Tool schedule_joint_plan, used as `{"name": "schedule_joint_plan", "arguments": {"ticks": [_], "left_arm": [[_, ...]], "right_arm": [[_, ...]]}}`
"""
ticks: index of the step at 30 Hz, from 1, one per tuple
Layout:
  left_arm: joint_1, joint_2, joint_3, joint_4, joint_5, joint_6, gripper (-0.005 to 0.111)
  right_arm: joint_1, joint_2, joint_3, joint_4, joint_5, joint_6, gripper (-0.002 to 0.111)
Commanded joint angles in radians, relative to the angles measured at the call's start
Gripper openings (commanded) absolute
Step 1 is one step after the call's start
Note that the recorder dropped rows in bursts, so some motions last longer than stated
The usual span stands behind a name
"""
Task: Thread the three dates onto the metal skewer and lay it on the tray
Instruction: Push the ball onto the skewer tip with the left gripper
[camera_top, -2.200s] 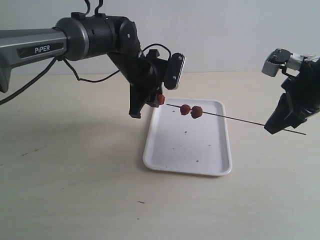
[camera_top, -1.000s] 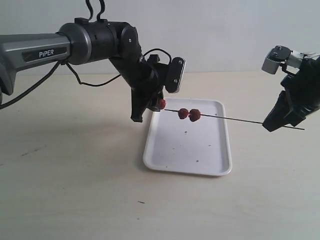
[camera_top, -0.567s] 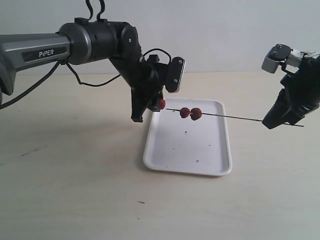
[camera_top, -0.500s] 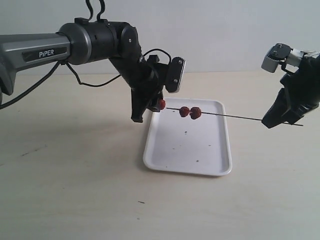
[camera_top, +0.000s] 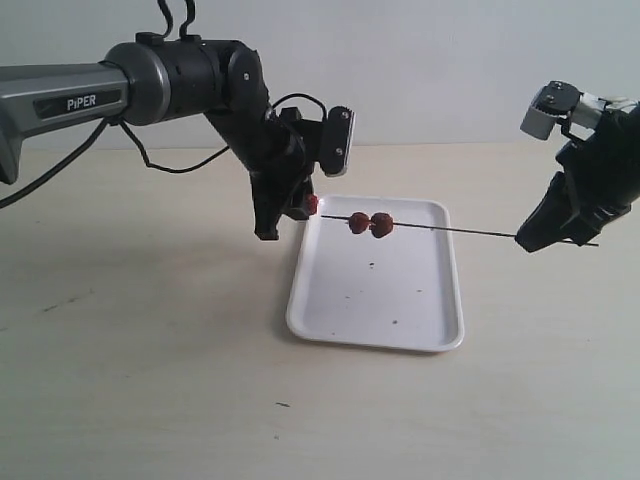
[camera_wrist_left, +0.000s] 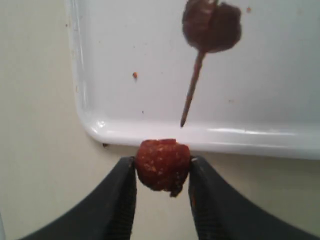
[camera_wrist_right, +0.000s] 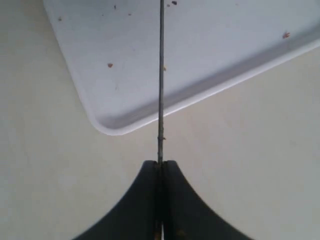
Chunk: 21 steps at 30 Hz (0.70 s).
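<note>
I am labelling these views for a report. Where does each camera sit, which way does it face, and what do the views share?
Exterior view: off the arms, facing the table from slightly above; both arms show, left end effector and right end effector on either side of the tray.
Left wrist view: on the left wrist, looking down past its fingers, which clamp a date, toward the skewer tip.
Right wrist view: on the right wrist, looking along the skewer clamped in its shut fingers.
Shared: all three show tray and skewer.

dates (camera_top: 370, 224): dark reddish-brown, wrinkled | skewer (camera_top: 450, 229): grey | tray (camera_top: 400, 290): white, few small dark specks | left gripper fingers (camera_wrist_left: 122, 195): black | right gripper fingers (camera_wrist_right: 142, 200): black | left arm (camera_top: 150, 80): grey and black, white lettering | table (camera_top: 150, 350): pale beige, plain
</note>
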Motion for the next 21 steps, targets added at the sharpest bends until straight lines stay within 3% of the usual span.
{"name": "schedule_joint_plan", "arguments": {"ticks": [1,21], "left_arm": [[0.025,-0.003,0.004,-0.055,0.006,-0.016,0.036],[0.025,-0.003,0.004,-0.166,0.045,0.019,0.036]], "right_arm": [[-0.004,-0.024,-0.009,0.011,0.009,-0.01,0.0],[-0.004,-0.024,-0.009,0.079,-0.011,-0.054,0.0]]}}
